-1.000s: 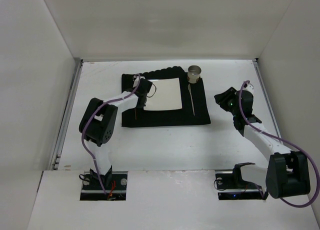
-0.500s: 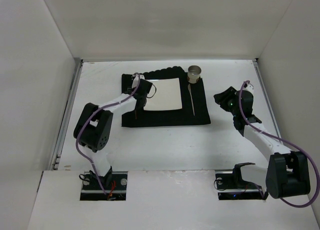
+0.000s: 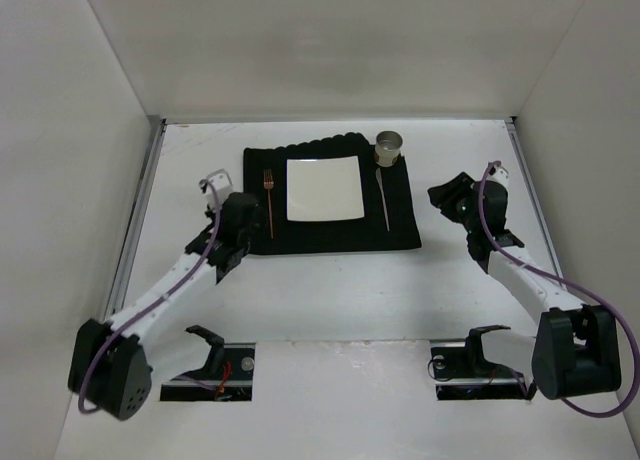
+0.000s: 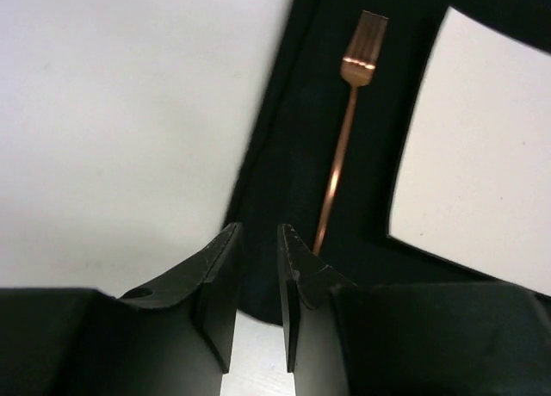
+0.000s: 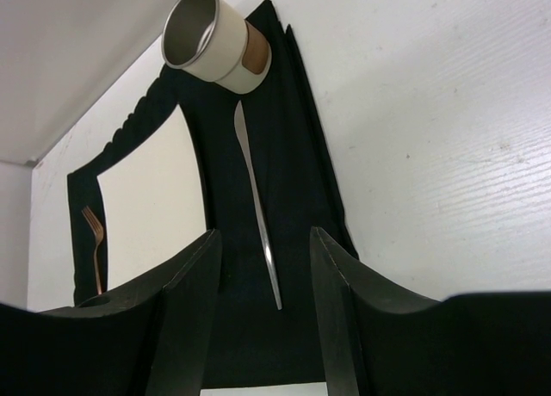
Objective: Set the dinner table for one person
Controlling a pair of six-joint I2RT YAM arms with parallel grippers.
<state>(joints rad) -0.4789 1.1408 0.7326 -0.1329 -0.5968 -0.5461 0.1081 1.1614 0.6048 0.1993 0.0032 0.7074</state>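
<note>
Slim copper fork (image 4: 344,129) lies lengthwise just ahead of L gripper (image 4: 258,239), jaws barely parted & empty; R gripper (image 5: 264,234), spread, is well apart.

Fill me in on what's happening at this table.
The robot is laying a place setting. On the black mat sit a white plate, a fork on its left, a knife on its right and a cup at the far right corner. The left gripper and right gripper are open, holding nothing.
</note>
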